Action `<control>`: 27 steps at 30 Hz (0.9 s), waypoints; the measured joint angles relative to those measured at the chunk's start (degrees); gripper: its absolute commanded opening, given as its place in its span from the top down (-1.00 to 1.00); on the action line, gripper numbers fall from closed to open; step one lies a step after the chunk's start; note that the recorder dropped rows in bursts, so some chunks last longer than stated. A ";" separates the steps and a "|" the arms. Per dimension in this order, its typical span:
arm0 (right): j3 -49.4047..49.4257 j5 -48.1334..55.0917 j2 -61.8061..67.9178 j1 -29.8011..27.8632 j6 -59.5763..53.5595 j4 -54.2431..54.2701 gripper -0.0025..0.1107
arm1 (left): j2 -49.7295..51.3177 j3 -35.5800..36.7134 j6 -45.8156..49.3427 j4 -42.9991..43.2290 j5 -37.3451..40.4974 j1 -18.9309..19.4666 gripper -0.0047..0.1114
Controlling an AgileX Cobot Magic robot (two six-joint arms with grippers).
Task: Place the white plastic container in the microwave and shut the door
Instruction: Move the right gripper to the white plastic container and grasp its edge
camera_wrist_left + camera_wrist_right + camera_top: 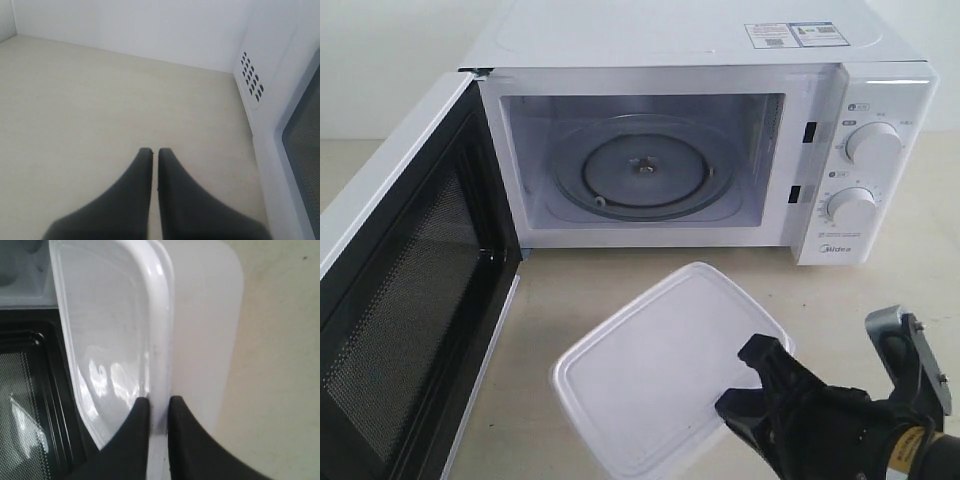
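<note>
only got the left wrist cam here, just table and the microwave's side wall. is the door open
observer: yes, the door stands wide open, on the left of the exterior view.
operator: where's the container
observer: the white plastic container is on the table in front of the microwave, with its lid on.
operator: right gripper on it
observer: yes, the right gripper is shut on the rim of its lid.
</note>
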 measured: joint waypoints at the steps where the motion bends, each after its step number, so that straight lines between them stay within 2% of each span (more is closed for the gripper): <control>1: 0.00 -0.33 0.00 0.00 -0.15 -1.54 0.93 | 0.00 0.00 0.00 0.00 0.00 0.00 0.84; 10: 0.00 -0.42 0.00 0.00 -0.04 -11.15 0.93 | 0.00 0.00 0.00 0.00 0.00 0.00 0.84; 13: 0.00 0.75 0.00 -3.42 2.68 -18.46 0.92 | 0.00 0.00 0.00 0.00 0.00 0.00 0.84; 15: 0.00 0.71 0.00 -5.11 2.82 -20.27 0.66 | 0.00 0.00 0.00 0.00 0.00 0.00 0.84; 17: 0.00 -0.01 0.00 -7.09 0.22 -21.03 0.01 | 0.00 0.00 0.00 0.00 0.00 0.00 0.84; 18: -0.22 -0.32 0.00 -8.74 -1.05 -21.28 -0.08 | 0.00 0.00 0.00 0.00 0.00 0.00 0.84; 21: -0.56 -0.53 0.00 -13.87 -1.44 -24.90 -0.04 | 0.00 0.00 0.00 0.00 0.00 0.00 0.84; 22: -0.56 -0.53 0.00 -15.07 0.65 -29.28 -0.04 | 0.00 0.00 0.00 0.00 0.00 0.00 0.84; 25: -0.56 -0.86 0.00 -15.04 10.32 -37.09 -0.04 | 0.00 0.00 0.00 0.00 0.00 0.00 0.84; 27: -0.56 -1.30 0.00 -13.06 16.69 -39.07 -0.04 | 0.00 0.00 0.00 0.00 0.00 0.00 0.84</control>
